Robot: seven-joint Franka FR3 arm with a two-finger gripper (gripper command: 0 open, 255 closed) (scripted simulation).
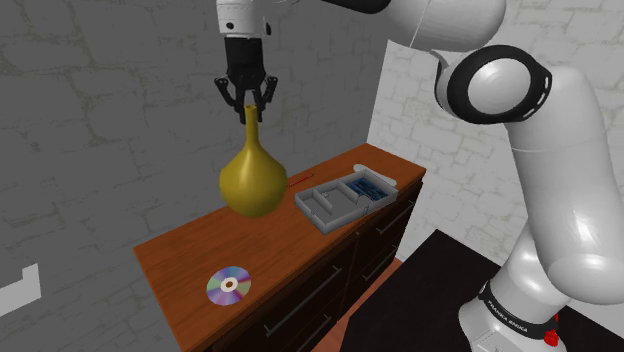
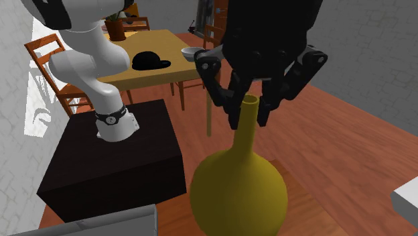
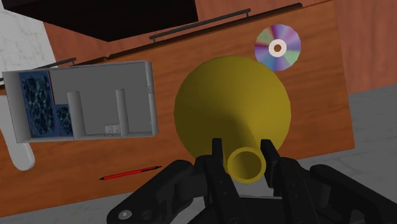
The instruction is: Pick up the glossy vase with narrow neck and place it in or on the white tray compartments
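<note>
The gripper (image 3: 242, 154) is partly closed, its fingers (image 3: 217, 156) clamped on either side of the narrow neck of the mustard-yellow vase (image 3: 232, 102), just below the rim. The vase hangs upright over the middle of the dresser (image 3: 318, 95), toward its back edge; whether its base touches the top cannot be determined. A red pencil (image 3: 130, 172) lies along the back edge. The white compartment tray (image 3: 102, 83) sits toward one end and a CD (image 3: 278, 48) toward the other, near the front edge.

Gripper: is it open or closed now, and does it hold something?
Gripper: closed on the narrow neck of the yellow vase.
</note>
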